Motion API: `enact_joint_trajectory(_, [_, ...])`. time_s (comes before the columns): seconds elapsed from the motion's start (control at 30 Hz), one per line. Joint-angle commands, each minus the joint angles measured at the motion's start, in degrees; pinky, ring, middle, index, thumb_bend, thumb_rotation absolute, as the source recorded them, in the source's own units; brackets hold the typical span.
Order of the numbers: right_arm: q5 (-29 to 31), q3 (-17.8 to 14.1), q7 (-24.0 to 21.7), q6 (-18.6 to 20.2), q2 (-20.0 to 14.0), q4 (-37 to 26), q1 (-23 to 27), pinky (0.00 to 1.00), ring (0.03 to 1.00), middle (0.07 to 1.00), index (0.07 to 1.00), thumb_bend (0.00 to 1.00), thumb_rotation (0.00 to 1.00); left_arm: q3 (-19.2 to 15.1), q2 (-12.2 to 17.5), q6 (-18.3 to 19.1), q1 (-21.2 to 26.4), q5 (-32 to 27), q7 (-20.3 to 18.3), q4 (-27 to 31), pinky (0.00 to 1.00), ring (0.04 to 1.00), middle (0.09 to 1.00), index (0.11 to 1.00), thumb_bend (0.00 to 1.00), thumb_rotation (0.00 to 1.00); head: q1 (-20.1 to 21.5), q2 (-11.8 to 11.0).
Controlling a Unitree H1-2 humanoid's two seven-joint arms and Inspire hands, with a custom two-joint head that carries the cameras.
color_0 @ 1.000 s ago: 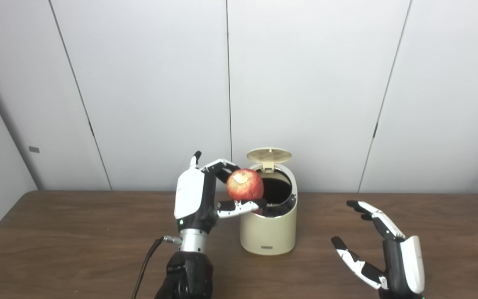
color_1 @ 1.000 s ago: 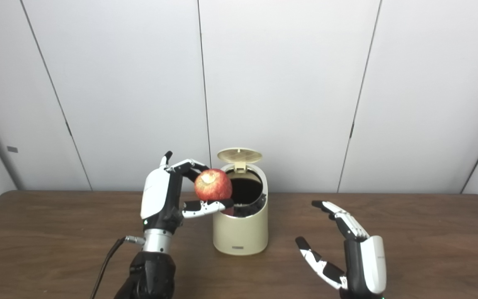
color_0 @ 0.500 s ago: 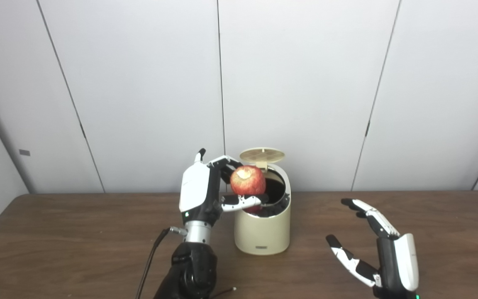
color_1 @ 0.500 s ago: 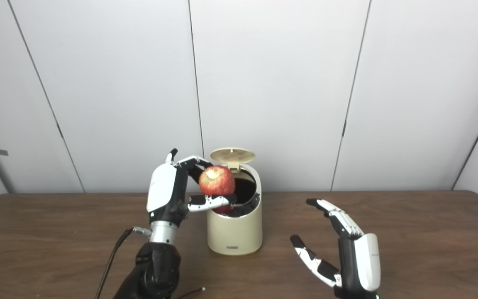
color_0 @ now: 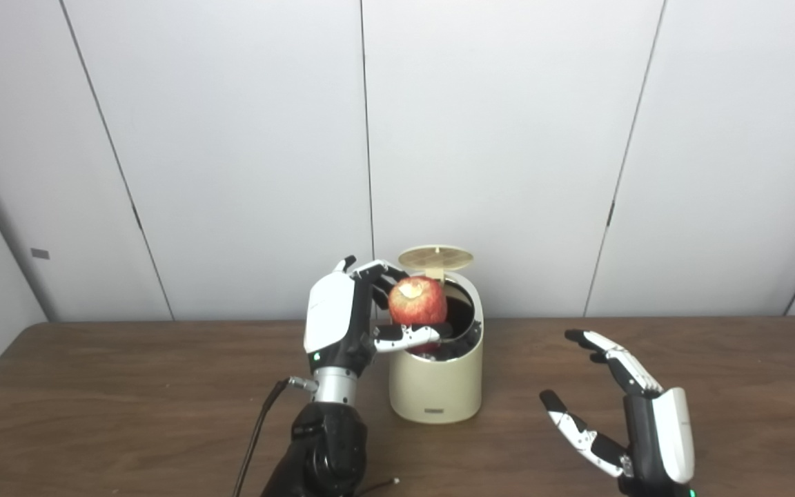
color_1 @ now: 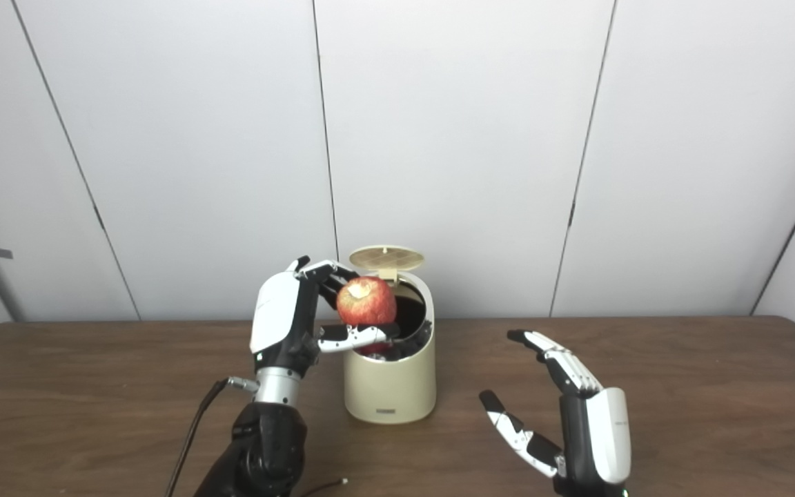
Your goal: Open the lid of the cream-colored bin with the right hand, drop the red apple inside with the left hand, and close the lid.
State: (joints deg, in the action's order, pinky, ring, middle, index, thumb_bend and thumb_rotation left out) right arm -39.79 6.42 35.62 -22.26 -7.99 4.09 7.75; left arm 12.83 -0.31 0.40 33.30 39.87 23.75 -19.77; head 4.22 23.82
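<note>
The cream-colored bin [color_0: 435,386] stands on the brown table, its round lid [color_0: 435,257] tipped up at the back so the dark inside shows. My left hand [color_0: 342,324] is shut on the red apple [color_0: 417,301] and holds it over the left part of the bin's opening, thumb under the fruit. My right hand [color_0: 635,428] hovers low over the table to the right of the bin, open, fingers spread, touching nothing.
A black cable [color_0: 256,435] trails from my left wrist toward the table's front edge. The wooden table [color_0: 128,400] runs wide on both sides of the bin. White wall panels [color_0: 508,138] stand right behind the table.
My left hand has carried the apple a little rightward, from beside the bin's rim to over its opening. The camera shifted between the earliest frame and now. The right hand has barely moved.
</note>
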Motion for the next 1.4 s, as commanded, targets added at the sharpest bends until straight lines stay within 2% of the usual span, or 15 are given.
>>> enact_joint_trajectory(0.0, [0.2,1.6,0.3,0.0,3.7,2.9,-5.5,0.63,0.721,0.748,0.735,0.29,0.43,0.5,-0.4,-0.1,2.9,-0.1,-0.5,0.7,0.84,0.429,0.444,0.514,0.52,0.0,0.0,0.1])
enact_joint_trajectory(0.07, [0.3,1.6,0.1,0.0,3.7,2.8,-5.5,0.63,0.722,0.749,0.735,0.29,0.43,0.5,-0.4,0.1,2.8,-0.2,-0.5,0.9,0.88,0.435,0.444,0.515,0.52,0.0,0.0,0.2])
enact_joint_trajectory(0.13, [0.1,1.6,0.3,0.0,3.7,2.9,-5.5,0.63,0.72,0.749,0.735,0.29,0.42,0.7,-0.3,0.1,2.6,-0.2,-0.5,0.9,0.98,0.472,0.449,0.514,0.52,0.0,0.0,0.1])
enact_joint_trajectory(0.27, [-0.2,1.6,0.2,0.7,3.9,2.7,-5.6,0.62,0.719,0.749,0.735,0.29,0.44,1.3,0.5,1.2,2.4,-0.1,-2.7,1.6,1.0,0.528,0.477,0.497,0.52,0.0,0.1,0.0])
enact_joint_trajectory(0.33, [-0.2,1.7,0.2,0.7,3.9,2.6,-5.6,0.63,0.719,0.749,0.734,0.29,0.45,1.5,0.8,2.3,2.4,0.3,-3.6,1.9,1.0,0.549,0.503,0.49,0.52,0.06,0.1,0.0])
enact_joint_trajectory(0.37, [-0.2,1.7,0.3,0.6,3.9,2.6,-5.5,0.63,0.718,0.748,0.734,0.29,0.45,1.7,1.0,3.1,2.4,0.5,-4.3,2.2,1.0,0.558,0.512,0.509,0.81,0.17,0.1,0.0])
enact_joint_trajectory(0.43, [-0.1,1.8,0.4,0.5,3.9,2.6,-5.5,0.62,0.717,0.746,0.732,0.29,0.44,2.1,1.3,4.3,2.3,1.0,-5.3,2.8,1.0,0.601,0.546,0.544,0.96,0.31,0.2,0.1])
enact_joint_trajectory(0.47, [0.0,1.9,0.3,0.5,3.9,2.6,-5.6,0.62,0.718,0.747,0.732,0.29,0.44,2.3,1.4,4.6,2.2,1.2,-5.4,2.9,1.0,0.615,0.559,0.554,0.98,0.34,0.3,0.1])
enact_joint_trajectory(0.57, [0.4,2.0,0.0,0.6,4.0,2.2,-5.7,0.61,0.72,0.75,0.737,0.3,0.47,2.6,1.6,4.7,2.0,1.5,-5.3,3.2,1.0,0.649,0.598,0.581,1.0,0.41,0.3,0.1])
enact_joint_trajectory(0.73, [-0.1,2.1,0.2,0.8,4.0,1.8,-5.8,0.61,0.715,0.747,0.735,0.29,0.46,3.2,1.7,5.8,1.9,2.0,-5.9,3.4,1.0,0.699,0.644,0.61,1.0,0.45,0.4,0.2])
enact_joint_trajectory(1.13, [0.2,2.2,0.0,1.1,4.1,1.6,-5.8,0.62,0.719,0.749,0.737,0.29,0.49,5.1,2.6,8.2,2.3,2.4,-8.2,4.2,1.0,0.804,0.713,0.702,1.0,0.45,0.4,0.2])
enact_joint_trajectory(1.37, [0.3,2.1,0.0,0.9,4.2,1.8,-5.8,0.62,0.721,0.75,0.737,0.29,0.5,5.3,2.5,8.5,2.1,2.7,-8.6,4.7,1.0,0.816,0.719,0.71,1.0,0.44,0.3,0.3])
